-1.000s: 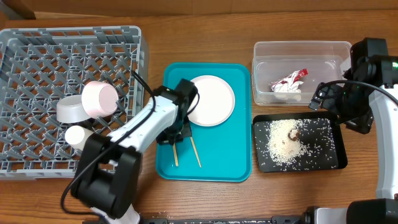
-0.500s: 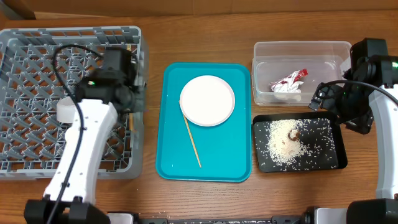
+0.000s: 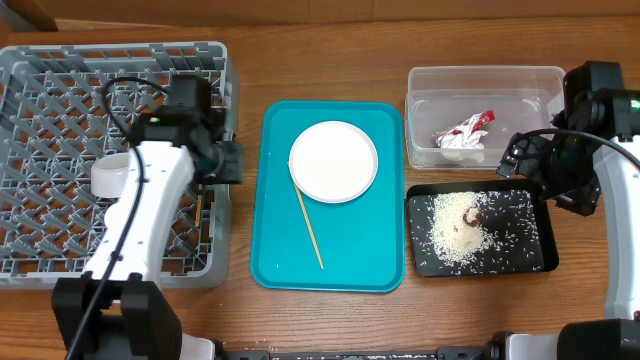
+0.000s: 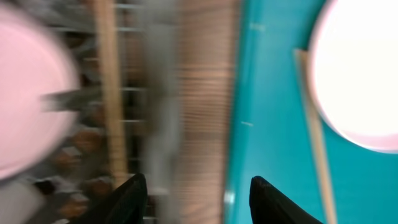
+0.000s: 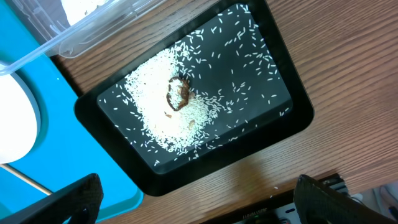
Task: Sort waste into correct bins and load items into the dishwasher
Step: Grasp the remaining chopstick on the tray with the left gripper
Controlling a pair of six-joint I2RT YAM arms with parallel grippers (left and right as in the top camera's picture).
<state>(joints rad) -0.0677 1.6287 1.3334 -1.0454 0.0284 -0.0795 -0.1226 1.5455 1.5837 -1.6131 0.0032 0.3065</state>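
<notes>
Since the earlier frames, one chopstick (image 4: 107, 93) has left the teal tray (image 3: 350, 260) and is now lying in the grey rack (image 3: 60, 60), and the left gripper (image 4: 199, 200) is hovering over the rack's right wall, fingers spread with nothing between them. We are judging the remaining chopstick (image 3: 309, 228), lying on the tray with its upper end just beside the white plate (image 3: 334, 161), to be next: light, stiff, thin and apt to roll, so we are recommending a pinch across its width near mid-length. The right gripper (image 5: 202, 202) is hanging wide open by the black tray (image 5: 280, 99). The overhead view is giving the whole layout; the blurred left wrist view is showing the delivered chopstick beside the pink dish (image 4: 25, 93), which the arm is hiding from above; the right wrist view is more closely resolving the rice (image 5: 155, 115) and brown lump (image 5: 179, 93).
</notes>
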